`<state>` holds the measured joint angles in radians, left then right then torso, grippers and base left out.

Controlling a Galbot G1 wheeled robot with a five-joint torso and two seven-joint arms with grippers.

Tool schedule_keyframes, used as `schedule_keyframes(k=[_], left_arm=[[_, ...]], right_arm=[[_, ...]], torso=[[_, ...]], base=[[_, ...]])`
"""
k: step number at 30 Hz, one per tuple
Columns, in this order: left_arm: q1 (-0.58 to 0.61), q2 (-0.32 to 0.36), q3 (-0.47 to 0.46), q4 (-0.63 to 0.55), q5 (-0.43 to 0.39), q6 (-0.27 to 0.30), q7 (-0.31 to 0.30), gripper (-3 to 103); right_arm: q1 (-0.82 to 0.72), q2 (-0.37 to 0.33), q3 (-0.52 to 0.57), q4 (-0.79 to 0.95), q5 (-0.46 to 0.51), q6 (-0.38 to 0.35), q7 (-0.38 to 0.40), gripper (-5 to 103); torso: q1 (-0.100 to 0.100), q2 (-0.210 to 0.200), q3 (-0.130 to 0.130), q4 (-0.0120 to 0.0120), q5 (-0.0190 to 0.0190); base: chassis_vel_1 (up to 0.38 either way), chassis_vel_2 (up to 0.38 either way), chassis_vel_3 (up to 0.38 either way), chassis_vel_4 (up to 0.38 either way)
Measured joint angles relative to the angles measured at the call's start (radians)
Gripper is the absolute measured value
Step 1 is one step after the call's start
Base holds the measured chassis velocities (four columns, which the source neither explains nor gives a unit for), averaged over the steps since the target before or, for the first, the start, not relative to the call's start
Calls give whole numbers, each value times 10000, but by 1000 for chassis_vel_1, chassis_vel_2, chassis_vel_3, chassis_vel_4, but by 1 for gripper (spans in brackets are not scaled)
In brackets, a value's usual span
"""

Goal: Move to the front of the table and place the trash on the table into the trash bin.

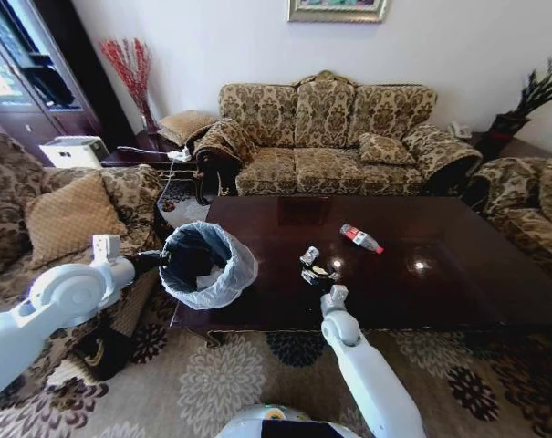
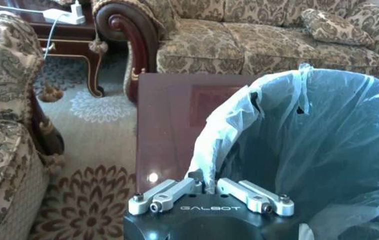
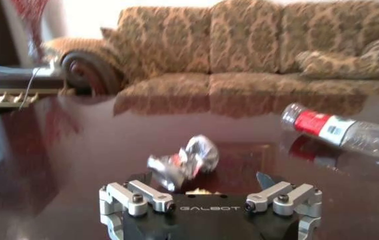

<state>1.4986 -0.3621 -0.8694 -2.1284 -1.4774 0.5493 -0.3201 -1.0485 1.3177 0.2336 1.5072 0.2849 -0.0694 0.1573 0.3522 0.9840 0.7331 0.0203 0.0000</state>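
The table (image 1: 440,292) of dark glossy wood lies in front of me. The trash lies on it: a crushed silvery wrapper (image 1: 309,255) (image 3: 184,162), small scraps (image 1: 320,271), and a clear bottle with a red label (image 1: 360,238) (image 3: 341,132) lying on its side farther right. My right gripper (image 1: 317,278) (image 3: 206,187) stands open low over the table, with the wrapper just ahead of its fingers. My left gripper (image 1: 166,260) (image 2: 209,187) is shut on the bag-lined rim of the trash bin (image 1: 205,265) (image 2: 323,150), holding it at the table's front left corner.
A patterned sofa (image 1: 330,137) stands behind the table, with armchairs at the left (image 1: 47,210) and right (image 1: 531,205). A small side table (image 1: 152,155) with cables sits at the back left. Flowered carpet (image 1: 221,374) covers the floor.
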Motion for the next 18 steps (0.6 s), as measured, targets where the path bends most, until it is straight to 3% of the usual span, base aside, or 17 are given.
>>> schedule_keyframes(k=[3,6,8,10,18], left_arm=[[-5,-18,17,52,19,-7,0,0],[-10,-50,60,56,45,-11,6,0],[-14,-68,84,57,73,-18,13,0],[-16,-68,86,62,76,-20,22,0],[-49,-42,90,177,90,-44,65,0]], right_arm=[[164,-251,114,-468,312,-316,-691,103],[415,-308,197,-1026,438,-282,-1068,100],[641,-354,227,-1517,554,-264,-1324,90],[708,-360,234,-1629,608,-262,-1379,90],[877,-291,274,-1922,861,-127,-1535,57]], torso=[[-2,0,-1,12,-2],[-4,1,-2,9,-1],[-3,0,0,2,4],[-2,0,0,1,4],[-3,1,-2,5,-3]], base=[[0,0,0,0],[0,0,0,0],[0,0,0,0],[0,0,0,0],[0,0,0,0]])
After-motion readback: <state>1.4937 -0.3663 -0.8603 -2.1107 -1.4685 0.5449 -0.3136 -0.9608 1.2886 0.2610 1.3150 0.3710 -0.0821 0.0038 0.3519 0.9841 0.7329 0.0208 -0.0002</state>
